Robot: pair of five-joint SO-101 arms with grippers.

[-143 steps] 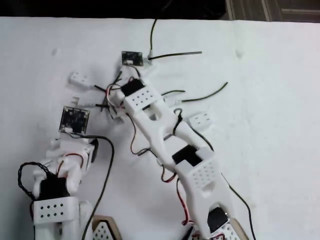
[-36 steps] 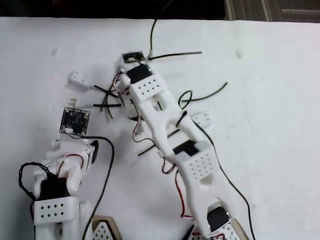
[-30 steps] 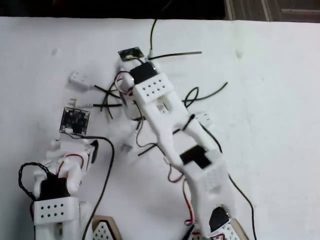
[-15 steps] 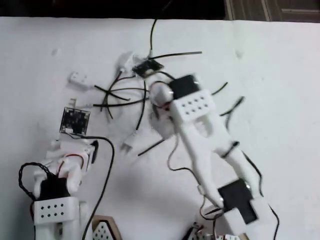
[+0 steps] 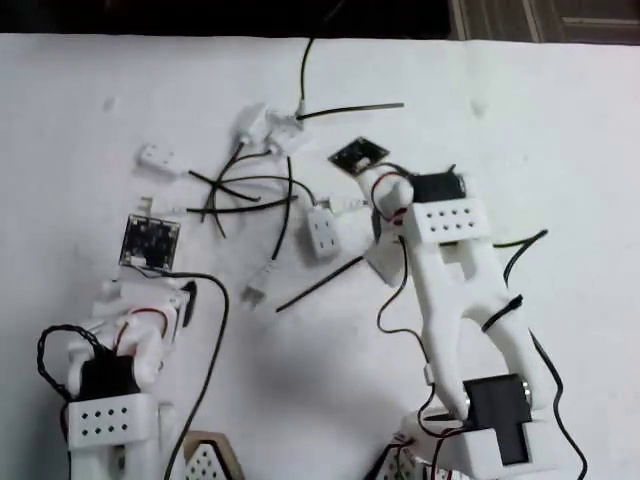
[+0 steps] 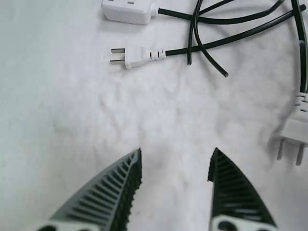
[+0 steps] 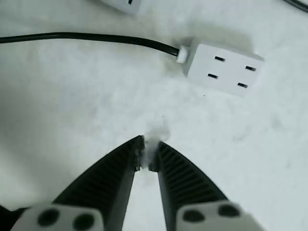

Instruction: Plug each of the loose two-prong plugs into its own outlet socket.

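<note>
A white two-outlet socket (image 5: 322, 231) lies mid-table and shows close ahead of my right gripper (image 7: 148, 155) as a white block (image 7: 224, 72) on a black cord. The right gripper is shut with nothing between its tips, low over the table. My left gripper (image 6: 175, 161) stands open over bare table. Ahead of it lies a loose two-prong plug (image 6: 131, 57) on a black cord, with a second socket (image 6: 129, 9) just beyond. Another loose plug (image 6: 292, 138) lies off to the side and appears from above as a white plug (image 5: 256, 290).
Black cords (image 5: 250, 185) cross in a tangle between the arms. A third white socket (image 5: 262, 126) lies at the back and a small one (image 5: 158, 157) at the back left. A loose black cord piece (image 5: 320, 284) lies near the right arm (image 5: 445, 225). The table's right side is open.
Over the last second the right arm swung off the cord tangle to the right. No cords or sockets shifted with it. The left arm has kept still.
</note>
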